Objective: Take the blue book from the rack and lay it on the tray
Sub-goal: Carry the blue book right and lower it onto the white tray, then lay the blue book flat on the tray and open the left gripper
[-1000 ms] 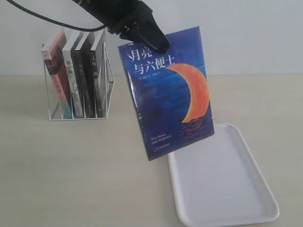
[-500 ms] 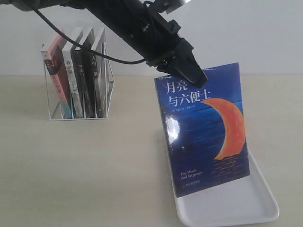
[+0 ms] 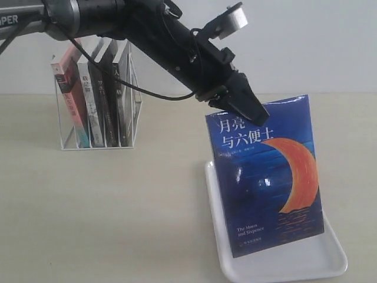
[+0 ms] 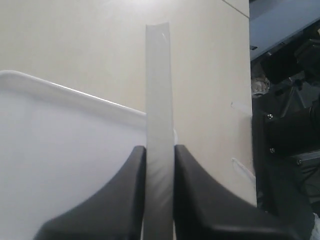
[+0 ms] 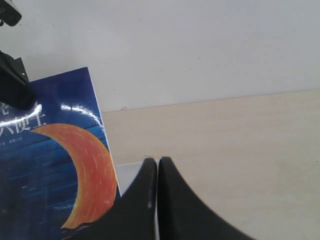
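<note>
Paperback (image 3: 265, 183), deep blue, is hanging upright over flat white plastic tray (image 3: 277, 269)
Black left gripper (image 3: 247, 106) is clamping its top edge, likely so the bottom lands first.

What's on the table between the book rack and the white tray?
Nothing. In the exterior view the table between the rack and the tray is bare. The left arm just reaches across above it, carrying the blue book.

Setting. A pale beige table (image 3: 106, 206) with a smooth matte top fills the lower scene and meets a plain off-white wall (image 3: 306, 41) along a straight horizontal line. Lighting soft and even, with faint shadows. Left wrist view: blue-grey surface (image 4: 282, 17) beyond the table's edge
</note>
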{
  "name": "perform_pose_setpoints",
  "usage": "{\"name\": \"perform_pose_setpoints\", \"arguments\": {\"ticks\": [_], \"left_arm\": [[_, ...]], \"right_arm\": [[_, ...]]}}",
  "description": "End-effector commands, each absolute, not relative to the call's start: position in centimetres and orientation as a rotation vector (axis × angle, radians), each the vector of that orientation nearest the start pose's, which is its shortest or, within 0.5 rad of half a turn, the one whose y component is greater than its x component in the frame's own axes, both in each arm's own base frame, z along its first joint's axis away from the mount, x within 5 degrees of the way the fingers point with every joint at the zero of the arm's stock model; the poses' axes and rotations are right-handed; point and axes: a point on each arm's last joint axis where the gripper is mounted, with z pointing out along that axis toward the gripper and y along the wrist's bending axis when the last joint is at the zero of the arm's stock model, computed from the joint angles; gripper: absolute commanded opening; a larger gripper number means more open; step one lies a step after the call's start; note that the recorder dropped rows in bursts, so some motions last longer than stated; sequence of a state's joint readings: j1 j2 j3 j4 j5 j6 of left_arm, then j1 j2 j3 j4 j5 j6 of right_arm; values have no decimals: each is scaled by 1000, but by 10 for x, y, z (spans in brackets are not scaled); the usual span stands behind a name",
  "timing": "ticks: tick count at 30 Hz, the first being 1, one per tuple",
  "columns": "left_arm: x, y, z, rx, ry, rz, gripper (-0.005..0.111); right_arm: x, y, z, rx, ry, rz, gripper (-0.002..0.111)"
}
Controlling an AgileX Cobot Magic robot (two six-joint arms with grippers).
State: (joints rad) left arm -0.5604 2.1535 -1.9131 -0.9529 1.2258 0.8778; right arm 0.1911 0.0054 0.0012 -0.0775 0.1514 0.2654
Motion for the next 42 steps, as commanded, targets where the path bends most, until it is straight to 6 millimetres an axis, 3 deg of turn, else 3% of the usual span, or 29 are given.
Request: {"name": "perform_pose_setpoints", "arguments": {"ticks": [1,8,16,33,36,42], "left_arm": [[352,-311,269,1423,2073,-1269,5],[351,-315,260,1477,2057,-1245,5],[348,-326,235,1537,2091,-1238,5],[350,-324,231,1589,2070,-1186,5],[350,-324,231,1587,2070,-1185,12],[351,-324,231,1572,2068,-1173,39]], "right_arm": [[56,9,200,5,1636,275,0],[56,9,200,6,1636,277,0],[56,9,200,6,1636,277,0],[56,10,200,6,1630,278,0],[56,10,200,6,1630,278,0],[56,10,200,6,1630,278,0]]}}
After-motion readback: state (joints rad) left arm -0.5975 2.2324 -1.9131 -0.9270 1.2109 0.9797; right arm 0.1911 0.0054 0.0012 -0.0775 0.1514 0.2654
